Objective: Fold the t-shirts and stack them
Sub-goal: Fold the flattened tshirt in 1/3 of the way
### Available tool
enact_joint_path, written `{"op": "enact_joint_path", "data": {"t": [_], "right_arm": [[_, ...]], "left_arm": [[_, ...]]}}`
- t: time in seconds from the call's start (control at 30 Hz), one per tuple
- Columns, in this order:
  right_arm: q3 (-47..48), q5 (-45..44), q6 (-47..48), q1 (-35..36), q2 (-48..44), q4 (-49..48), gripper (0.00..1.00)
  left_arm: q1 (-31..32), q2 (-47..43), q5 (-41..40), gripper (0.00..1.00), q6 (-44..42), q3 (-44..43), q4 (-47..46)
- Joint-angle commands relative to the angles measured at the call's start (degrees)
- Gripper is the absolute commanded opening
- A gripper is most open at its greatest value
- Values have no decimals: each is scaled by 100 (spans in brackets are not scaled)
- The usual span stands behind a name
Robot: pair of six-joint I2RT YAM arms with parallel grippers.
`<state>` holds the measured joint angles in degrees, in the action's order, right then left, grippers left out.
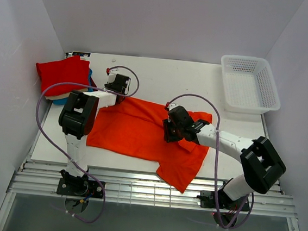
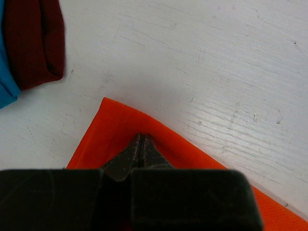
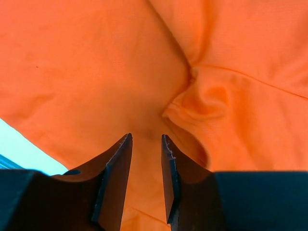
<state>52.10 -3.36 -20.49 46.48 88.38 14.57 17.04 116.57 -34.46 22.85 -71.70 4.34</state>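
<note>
The bright orange t-shirt point(image 1: 136, 130) lies spread across the middle of the table, one part hanging over the front edge. My left gripper point(image 1: 117, 93) point(image 2: 142, 136) is at its far left corner, shut, with the orange cloth point(image 2: 110, 130) tented up to the closed tips. Over the shirt's right half my right gripper point(image 1: 168, 130) point(image 3: 146, 137) is open, jaws a little apart and empty; a bunched wrinkle point(image 3: 204, 98) sits just beyond them. A folded red t-shirt point(image 1: 62, 74) point(image 2: 41, 43) tops a stack at the far left, with a teal-blue one point(image 1: 61, 100) point(image 2: 6, 84) beneath it.
A white plastic mesh basket point(image 1: 250, 84) stands at the far right corner. White walls close in the table on the left, back and right. A metal rail point(image 1: 147, 188) runs along the front edge, where both arm bases are bolted.
</note>
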Motion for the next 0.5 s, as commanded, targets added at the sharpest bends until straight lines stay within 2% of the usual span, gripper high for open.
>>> {"op": "enact_joint_path", "data": {"t": [0.0, 0.17, 0.3, 0.37, 0.4, 0.43, 0.47], "right_arm": [[336, -753, -95, 1, -654, 222, 38], [240, -2122, -95, -42, -1296, 318, 45], [161, -2512, -78, -349, -1368, 301, 48], [143, -2547, -69, -587, -1148, 310, 37], [143, -2556, -60, -666, -1060, 284, 30], [143, -2547, -60, -745, -825, 275, 18], [169, -2530, -60, -902, -692, 257, 14]], "left_arm": [[-16, -328, 194, 0, -53, 112, 50], [1, -565, 203, 0, -62, 279, 32], [-7, -662, 124, 0, -36, 289, 320], [1, -662, 79, 0, 26, 253, 506], [1, -688, 88, 0, 52, 279, 620], [-7, -767, 114, 0, 105, 332, 647], [-7, -837, 141, 0, 140, 393, 656]]}}
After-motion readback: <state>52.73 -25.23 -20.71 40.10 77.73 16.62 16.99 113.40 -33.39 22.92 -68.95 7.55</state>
